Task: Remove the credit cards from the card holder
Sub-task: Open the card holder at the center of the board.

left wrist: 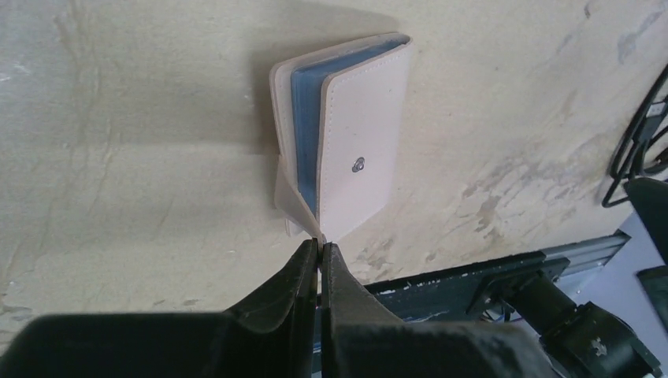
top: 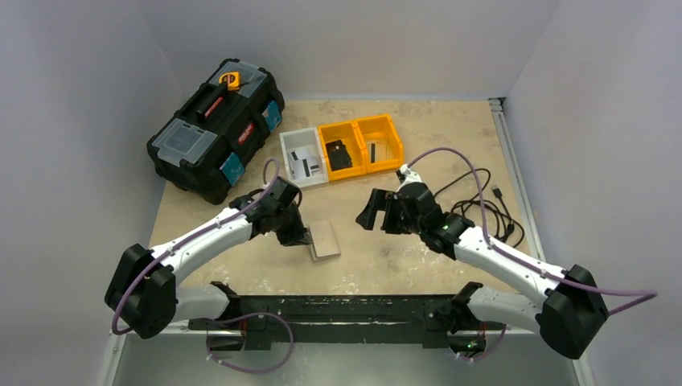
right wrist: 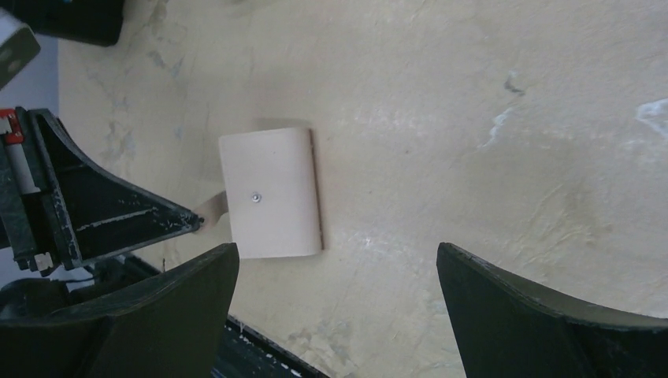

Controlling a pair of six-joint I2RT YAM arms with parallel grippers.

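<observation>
**Left gripper**: closed, its fingers pinching the pale strap that sticks out from one edge of the card holder. It sits low over the bench, at the holder's left edge in the top view.

**Card holder**: a pale beige folded sleeve with a small metal snap on its cover. It is held tilted by its strap above the bench, centre-front, between the two arms. The covers gape slightly on the strap side, and blue-tinted leaves show between them. Whether these hold credit cards cannot be told, and no card shows outside the holder.

**Right gripper**: jaws spread wide and holding nothing. It hovers above the bench to the right of the holder and apart from it. In its own view the left gripper's dark finger takes up the strap side of the holder.

**Surroundings, far side of the bench:**
- A white bin and two yellow bins stand in a row, well apart from the holder. Small dark and light flat pieces lie inside them.
- A black toolbox stands at the far left, with an orange item on its lid.

**Right side:** a tangle of black cable lies just beyond the right arm.

**Near edge:** a black mounting rail carries both arm bases.
</observation>
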